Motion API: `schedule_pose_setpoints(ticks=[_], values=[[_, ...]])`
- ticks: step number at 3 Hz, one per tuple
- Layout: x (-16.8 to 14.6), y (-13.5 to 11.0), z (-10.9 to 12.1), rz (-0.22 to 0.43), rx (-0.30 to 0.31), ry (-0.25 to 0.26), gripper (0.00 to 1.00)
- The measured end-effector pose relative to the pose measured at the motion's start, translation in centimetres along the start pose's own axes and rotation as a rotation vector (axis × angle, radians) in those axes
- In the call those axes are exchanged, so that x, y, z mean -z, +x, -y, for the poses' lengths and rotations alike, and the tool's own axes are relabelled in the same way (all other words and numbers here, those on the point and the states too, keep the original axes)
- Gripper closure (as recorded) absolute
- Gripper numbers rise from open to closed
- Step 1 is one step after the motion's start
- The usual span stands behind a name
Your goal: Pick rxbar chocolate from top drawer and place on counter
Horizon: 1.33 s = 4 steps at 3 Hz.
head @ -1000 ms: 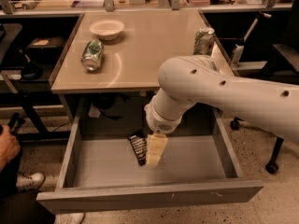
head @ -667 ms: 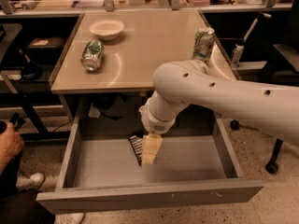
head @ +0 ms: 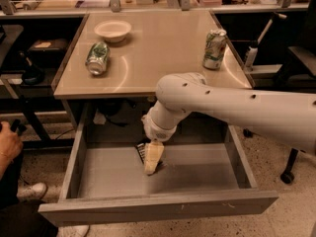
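The top drawer (head: 113,174) is pulled open under the counter (head: 158,48). The rxbar chocolate (head: 141,151), a small black bar with pale text, lies on the drawer's grey floor near the middle back. My gripper (head: 152,160) reaches down into the drawer on the white arm and sits right against the bar's right side, covering part of it. I cannot tell whether it grips the bar.
On the counter stand a white bowl (head: 113,30) at the back left, a green-and-white can (head: 97,58) lying on its side, and an upright can (head: 214,49) at the right. A person's hand (head: 9,144) and shoe (head: 22,192) are at the left. A chair base (head: 288,174) is at the right.
My arm and gripper have shifted slightly to the left inside the drawer, closer onto the bar. The bar has stayed about where it was.
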State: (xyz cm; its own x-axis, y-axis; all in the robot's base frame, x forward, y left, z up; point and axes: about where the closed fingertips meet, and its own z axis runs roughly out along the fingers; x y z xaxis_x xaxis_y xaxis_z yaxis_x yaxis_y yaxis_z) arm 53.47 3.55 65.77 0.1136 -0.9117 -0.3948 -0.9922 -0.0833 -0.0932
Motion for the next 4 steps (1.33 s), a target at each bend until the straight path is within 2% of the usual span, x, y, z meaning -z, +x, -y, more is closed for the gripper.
schedule_pose_setpoints(ticks=[1,4], values=[[-1.1,-0.1,-0.1,0.011,0.01,-0.01,0.0],[-5.0,2.1,0.3,-0.002,0.08,-0.017,0.0]])
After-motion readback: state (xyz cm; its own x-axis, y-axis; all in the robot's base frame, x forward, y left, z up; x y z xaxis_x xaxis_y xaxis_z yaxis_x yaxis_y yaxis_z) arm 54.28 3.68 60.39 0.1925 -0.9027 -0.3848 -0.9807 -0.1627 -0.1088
